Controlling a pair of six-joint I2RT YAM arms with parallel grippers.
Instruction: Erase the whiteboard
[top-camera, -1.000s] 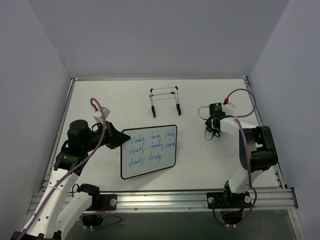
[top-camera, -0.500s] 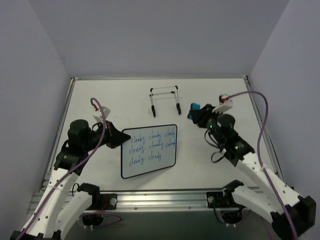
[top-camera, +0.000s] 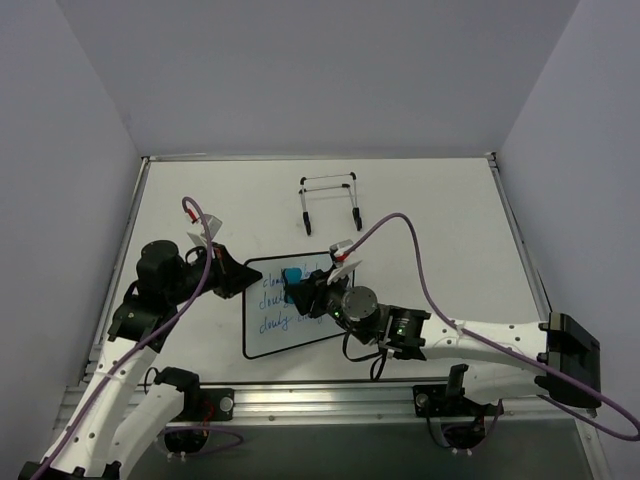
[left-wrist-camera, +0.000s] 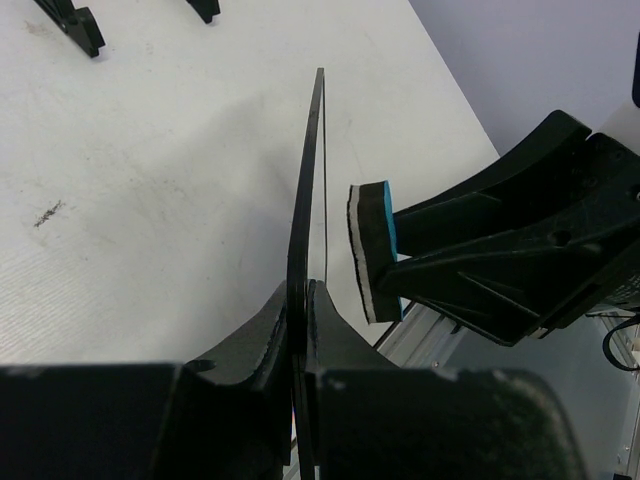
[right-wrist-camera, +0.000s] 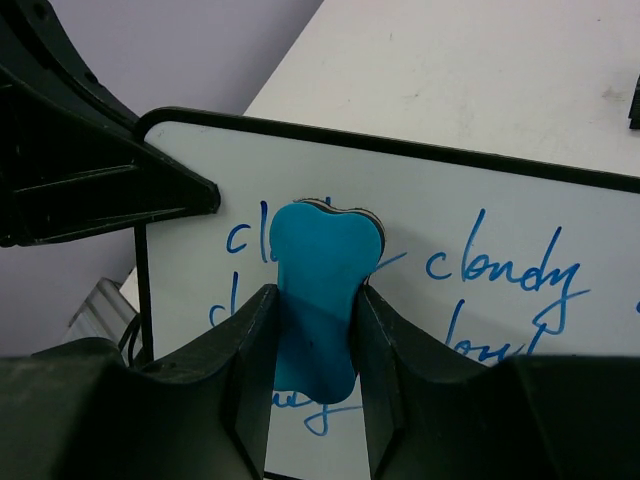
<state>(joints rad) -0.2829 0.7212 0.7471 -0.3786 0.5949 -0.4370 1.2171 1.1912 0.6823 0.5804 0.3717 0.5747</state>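
White-faced rectangular whiteboard with a thin black frame (top-camera: 285, 335) sits just toward 7 o'clock of the white table's (top-camera: 450, 200) centre. Its long axis runs 9 to 3 o'clock, and the tops of its blue writing face 12. The left gripper (top-camera: 240, 281) is clamped on its 9 o'clock edge. The right gripper (top-camera: 297, 285) pinches a small blue eraser block (top-camera: 294, 275) at the board's 11 o'clock area; I cannot tell if they touch. A thin wire easel stand (top-camera: 330, 200) stands apart at 12.
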